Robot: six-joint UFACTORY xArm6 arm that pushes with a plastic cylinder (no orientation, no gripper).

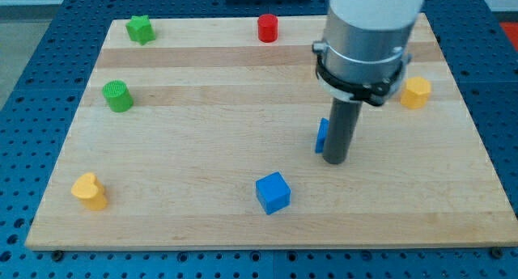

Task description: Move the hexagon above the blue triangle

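The yellow hexagon [415, 93] sits near the board's right edge. The blue triangle [321, 135] is mostly hidden behind my rod; only its left side shows. My tip [335, 161] rests on the board just right of and in front of the blue triangle, touching or nearly touching it. The hexagon lies up and to the right of the tip, about a hundred pixels away.
A blue cube [273, 192] lies below the tip. A red cylinder [267, 27] and green star [140, 28] stand at the top, a green cylinder [118, 95] at left, a yellow heart-like block [89, 190] at bottom left. The wooden board [202, 150] rests on a blue pegboard.
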